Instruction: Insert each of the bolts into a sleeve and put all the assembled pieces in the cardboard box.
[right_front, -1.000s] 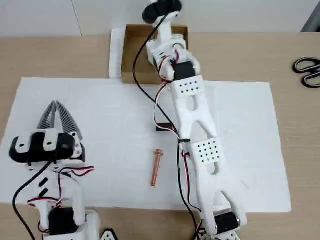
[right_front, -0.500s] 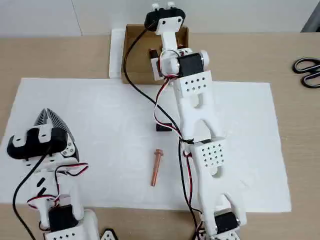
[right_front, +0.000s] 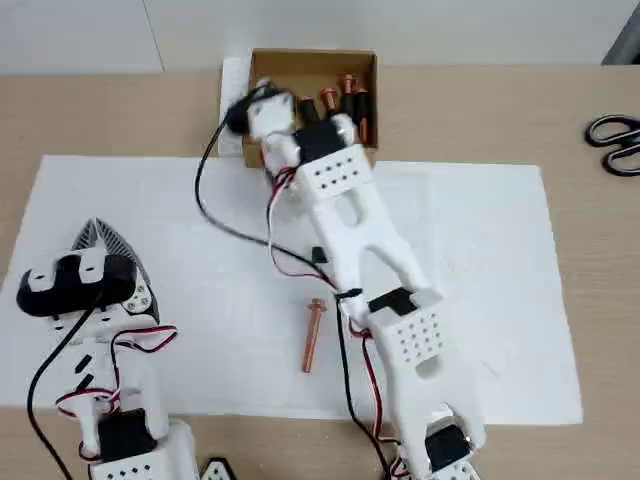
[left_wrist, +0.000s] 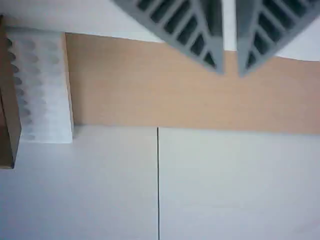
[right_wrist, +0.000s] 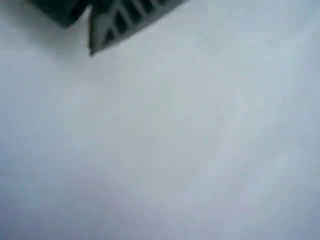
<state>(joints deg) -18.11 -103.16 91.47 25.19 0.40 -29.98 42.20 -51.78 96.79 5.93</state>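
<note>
Pale wooden worktop (right_front: 500, 110), seen from above, with a large white sheet (right_front: 220, 320) covering most of it.

Right arm (right_front: 350, 210) stretches from the near edge toward the far side. A second ago its wrist hung over the box; it has since swung left and now sits at the box's near left corner. The right pincer (right_wrist: 100, 30) is over bare sheet in its own wrist view, and whether it is open or closed cannot be told.

Left arm (right_front: 120, 435) stands at the near left corner of the sheet. It has pulled back and to the left from a second ago, and has hardly shifted in the last half second. The left pincer (left_wrist: 230, 65) has its grey fingers drawn together with only a thin slit between the tips, holding nothing.

Cardboard box (right_front: 310, 55) sits at the far edge, just beyond the sheet, with a white strip (right_front: 232, 100) against its left wall. With the arm moved aside, the pieces (right_front: 350, 100) inside now show: copper bolts in black sleeves, lying in the right half.

Scissors (right_front: 615, 140) lie at the far right, off the sheet.

One copper bolt (right_front: 313, 335) lies loose near the middle of the sheet, just left of the right arm, where it was before.

A black sleeve (right_front: 318, 256) lies a little beyond the bolt, partly under the right arm, also unmoved.
</note>
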